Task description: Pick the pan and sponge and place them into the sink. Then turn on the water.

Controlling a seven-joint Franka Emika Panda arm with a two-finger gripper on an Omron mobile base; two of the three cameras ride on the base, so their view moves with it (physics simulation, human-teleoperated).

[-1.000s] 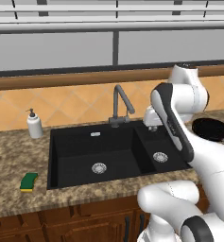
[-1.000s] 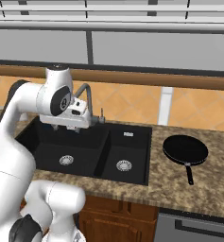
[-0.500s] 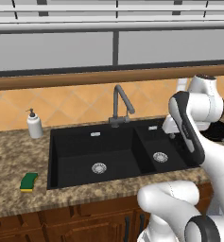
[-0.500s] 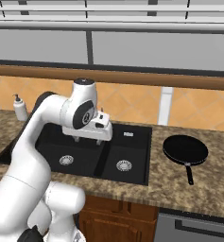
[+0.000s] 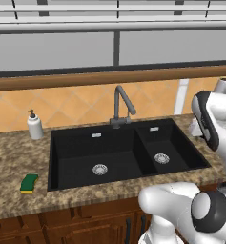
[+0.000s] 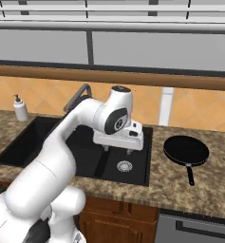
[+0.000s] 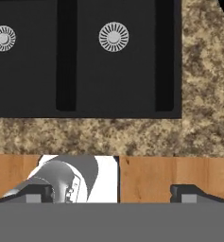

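Pan (image 6: 186,151): sits on the counter (image 6: 213,185) right of the sink (image 6: 137,175), handle toward the front edge.
Gripper (image 6: 117,149): jaws wide apart, empty, above the smaller basin.
Sponge (image 5: 29,183): left counter, untouched.
Advice: travel right, descend over the handle, straddle it squarely before closing.

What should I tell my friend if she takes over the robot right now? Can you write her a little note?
Gripper: open, holding nothing, hanging above the smaller basin of the sink.
Pan: on the counter to the right of the sink, handle pointing toward the front edge.
Sponge: on the counter to the left of the sink, near the front edge.
Faucet: no water running.
Done: nothing yet; both basins have only their drains in them.
Left: put the pan in the sink, put the sponge in the sink, then turn on the water.
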